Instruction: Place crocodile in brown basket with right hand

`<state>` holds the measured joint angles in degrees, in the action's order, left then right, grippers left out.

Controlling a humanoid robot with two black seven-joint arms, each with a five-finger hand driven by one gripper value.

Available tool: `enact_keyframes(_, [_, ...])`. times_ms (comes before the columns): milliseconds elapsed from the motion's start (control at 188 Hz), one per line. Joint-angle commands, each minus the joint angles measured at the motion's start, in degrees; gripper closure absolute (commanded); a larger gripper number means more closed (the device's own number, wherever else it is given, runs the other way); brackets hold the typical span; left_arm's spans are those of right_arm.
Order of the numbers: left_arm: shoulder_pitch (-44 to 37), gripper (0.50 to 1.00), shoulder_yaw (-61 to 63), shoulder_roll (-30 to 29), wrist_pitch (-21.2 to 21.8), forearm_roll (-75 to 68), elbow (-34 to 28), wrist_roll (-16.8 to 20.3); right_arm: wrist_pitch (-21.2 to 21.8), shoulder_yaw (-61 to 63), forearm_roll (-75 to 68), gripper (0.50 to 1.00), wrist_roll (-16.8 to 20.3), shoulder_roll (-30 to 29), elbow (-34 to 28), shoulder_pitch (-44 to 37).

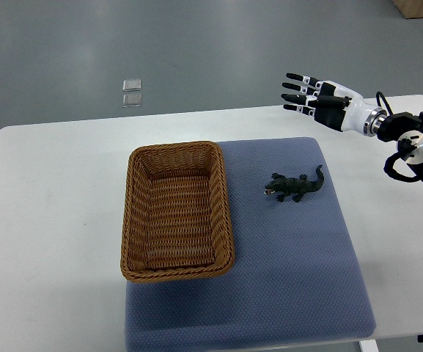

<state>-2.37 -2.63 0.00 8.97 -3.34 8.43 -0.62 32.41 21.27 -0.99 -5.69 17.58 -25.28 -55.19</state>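
My right hand, fingers spread and empty, hovers at upper right, and the crocodile lies below it, long axis running left-right, beside the brown basket.

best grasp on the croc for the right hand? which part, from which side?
Probably the torso. The crocodile lies flat on the blue mat, mouth toward the brown basket, tail curling up toward the far right. Its midbody looks thickest and clear of the legs. Come from above, fingers across its width; the right hand, open, hovers beyond it.
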Motion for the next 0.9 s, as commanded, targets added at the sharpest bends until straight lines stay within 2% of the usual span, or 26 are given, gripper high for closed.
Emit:
enact_keyframes(0, [0.0, 0.500, 0.1, 0.0, 0.0, 0.0, -0.1, 0.0, 0.6, 0.2, 1.1, 0.572, -0.1, 0.0, 0.0, 0.0])
enact_keyframes(181, [0.0, 0.500, 0.0, 0.0, 0.0, 0.0, -0.1, 0.0, 0.6, -0.1, 2.1, 0.572, -3.9, 0.1, 0.1, 0.0])
enact_keyframes(637, [0.0, 0.500, 0.0, 0.0, 0.0, 0.0, -0.1, 0.0, 1.3, 0.1, 9.6, 0.572, -4.3, 0.5, 0.0, -0.4])
enact_keyframes(892, [0.0, 0.500, 0.0, 0.0, 0.0, 0.0, -0.1, 0.0, 1.4, 0.4, 26.5, 0.572, -10.7, 1.2, -0.6, -1.9])
